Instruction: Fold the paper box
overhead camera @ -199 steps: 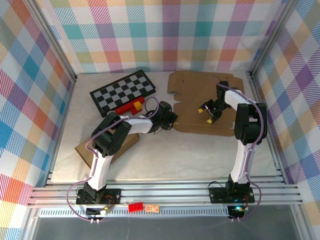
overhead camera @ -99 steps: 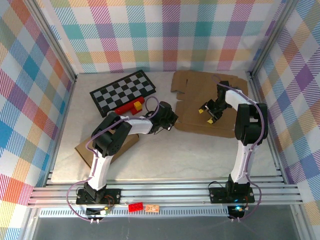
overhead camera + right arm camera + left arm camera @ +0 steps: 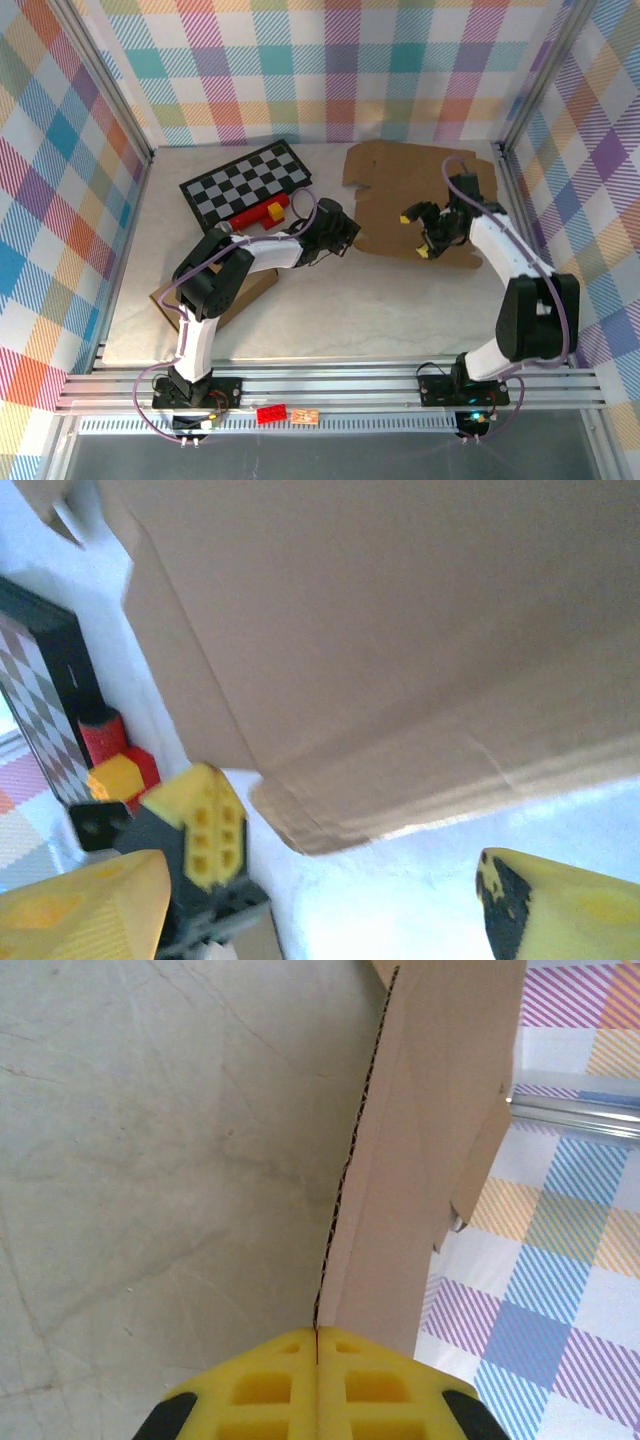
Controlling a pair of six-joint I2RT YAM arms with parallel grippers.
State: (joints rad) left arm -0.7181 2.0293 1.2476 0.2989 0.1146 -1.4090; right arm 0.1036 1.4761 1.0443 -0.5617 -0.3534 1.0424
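Pale tabletop (image 3: 350,300): left gripper (image 3: 316,1348) clamps the paper box (image 3: 400,185) edge; right gripper (image 3: 417,232) jaws stand apart

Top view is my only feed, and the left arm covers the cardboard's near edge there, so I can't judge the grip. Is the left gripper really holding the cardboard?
Observer: Yes. In the left wrist view the left gripper is shut on the cardboard, and the fluted edge runs straight out from its closed jaws.
Operator: And the right one, is it gripping anything?
Observer: No. The right wrist view shows the right gripper open, with the cardboard beyond it and nothing in the gap.
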